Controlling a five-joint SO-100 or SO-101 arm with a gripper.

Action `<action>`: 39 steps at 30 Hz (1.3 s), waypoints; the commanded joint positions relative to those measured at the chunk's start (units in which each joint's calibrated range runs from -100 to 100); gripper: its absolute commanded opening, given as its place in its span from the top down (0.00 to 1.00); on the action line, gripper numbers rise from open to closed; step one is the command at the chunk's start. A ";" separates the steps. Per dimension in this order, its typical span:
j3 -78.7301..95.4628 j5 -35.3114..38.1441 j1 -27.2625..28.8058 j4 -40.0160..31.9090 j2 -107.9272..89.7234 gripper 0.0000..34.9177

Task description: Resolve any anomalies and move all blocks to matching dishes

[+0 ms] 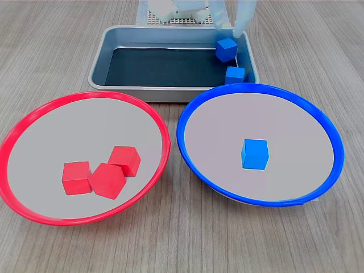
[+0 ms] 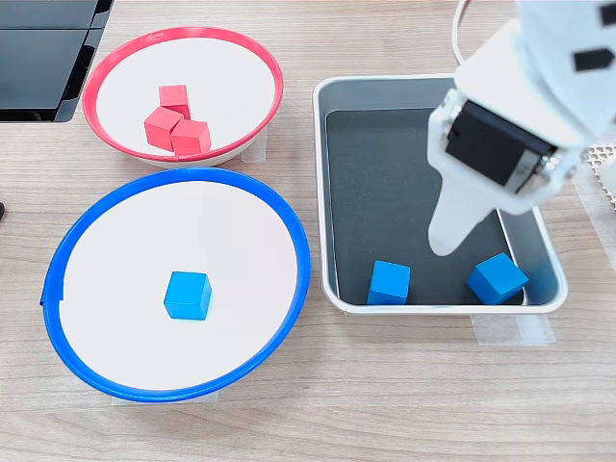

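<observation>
Blocks left in the tray need my pincer, whose state I cannot tell, centred squarely over one before closing.

Two blocks in tray (near corner)

arm: reaching down | fingers: pointing downward | grip: unclear
</observation>
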 commanded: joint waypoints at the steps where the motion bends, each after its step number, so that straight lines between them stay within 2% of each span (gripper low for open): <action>1: -0.20 -13.58 -1.07 -1.30 2.85 0.68; 4: -3.75 -20.85 -1.07 -2.87 9.33 0.65; 12: -14.86 -25.93 0.53 -5.26 20.42 0.59; 29: -15.68 -25.49 -1.07 -4.19 24.77 0.54; 39: -17.41 -25.30 -0.22 -4.43 29.54 0.59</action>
